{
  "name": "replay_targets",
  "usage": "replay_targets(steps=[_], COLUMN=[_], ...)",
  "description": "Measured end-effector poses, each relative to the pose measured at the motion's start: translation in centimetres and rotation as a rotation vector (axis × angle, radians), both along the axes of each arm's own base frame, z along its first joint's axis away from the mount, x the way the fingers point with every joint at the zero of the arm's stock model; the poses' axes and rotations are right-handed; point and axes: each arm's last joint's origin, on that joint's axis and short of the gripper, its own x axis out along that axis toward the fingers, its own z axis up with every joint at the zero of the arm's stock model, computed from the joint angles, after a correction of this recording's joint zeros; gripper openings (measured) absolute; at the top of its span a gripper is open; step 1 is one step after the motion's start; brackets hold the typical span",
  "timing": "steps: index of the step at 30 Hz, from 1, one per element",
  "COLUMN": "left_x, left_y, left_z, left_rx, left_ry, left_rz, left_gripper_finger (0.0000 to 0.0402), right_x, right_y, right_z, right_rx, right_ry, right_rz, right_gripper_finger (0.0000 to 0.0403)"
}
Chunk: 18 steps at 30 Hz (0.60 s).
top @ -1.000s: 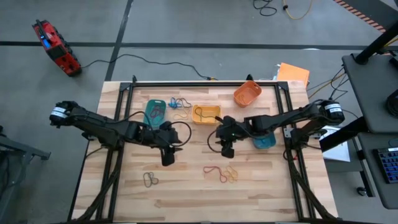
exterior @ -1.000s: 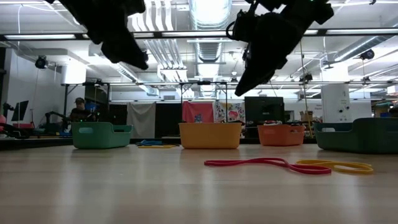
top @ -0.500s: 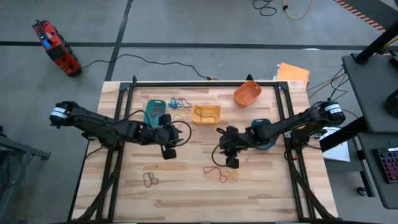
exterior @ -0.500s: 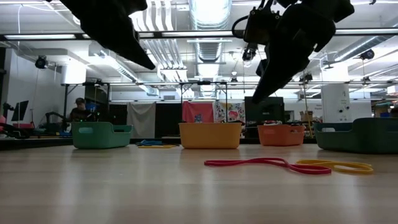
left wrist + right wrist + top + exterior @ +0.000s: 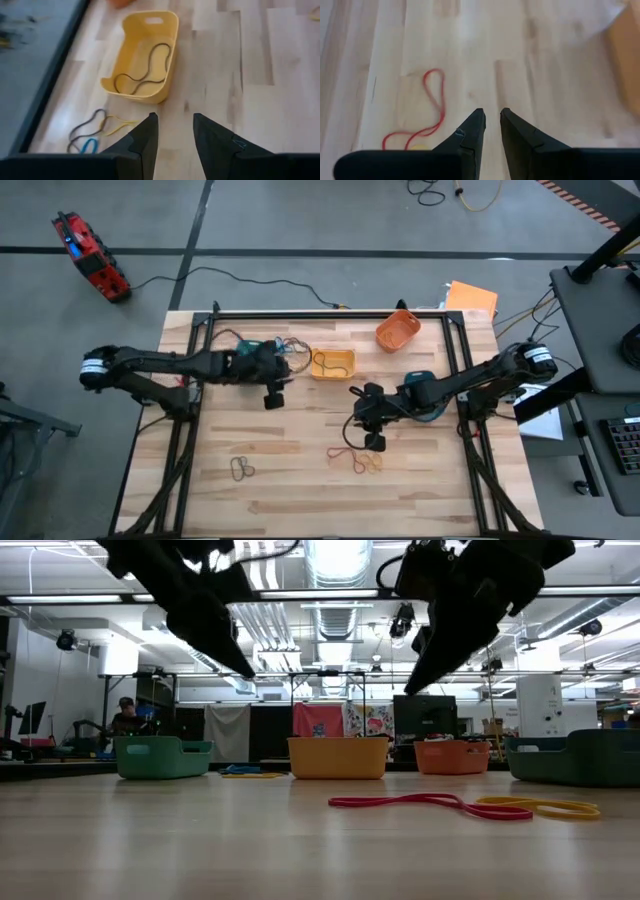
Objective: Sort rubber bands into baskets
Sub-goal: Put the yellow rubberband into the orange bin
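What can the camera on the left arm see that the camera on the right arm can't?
Only the left wrist view shows the dark rubber band lying in the yellow basket, plus a little heap of dark, yellow and blue bands on the wood beside it. Only the right wrist view shows the red rubber band lying loose on the table. Both show the pale wooden table and that arm's own two dark fingers, a little apart and holding nothing: the left gripper and the right gripper.
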Motion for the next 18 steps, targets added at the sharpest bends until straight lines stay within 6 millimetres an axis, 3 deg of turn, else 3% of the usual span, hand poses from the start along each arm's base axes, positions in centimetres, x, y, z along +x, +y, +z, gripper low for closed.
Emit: replay_targets(steps=[7, 12, 18], left_x=[-1.2, -1.6, -0.4], left_y=[3.7, 4.1, 4.6], left_z=[-0.9, -2.1, -3.8], left_rx=[-0.005, -0.031, -0.031], left_ry=[0.037, 0.033, 0.072], left_rz=[0.06, 0.018, 0.003], left_gripper_finger=[0.0107, 0.0124, 0.0147], right_x=[-1.9, -3.5, -4.4], right_y=[-0.9, -1.8, -2.6], right_z=[3.6, 6.1, 7.6], right_rx=[-0.131, -0.271, -0.358], right_ry=[-0.118, -0.225, -0.28], right_rz=[-0.102, -0.244, -0.25], right_gripper_finger=[0.0047, 0.0049, 0.0049])
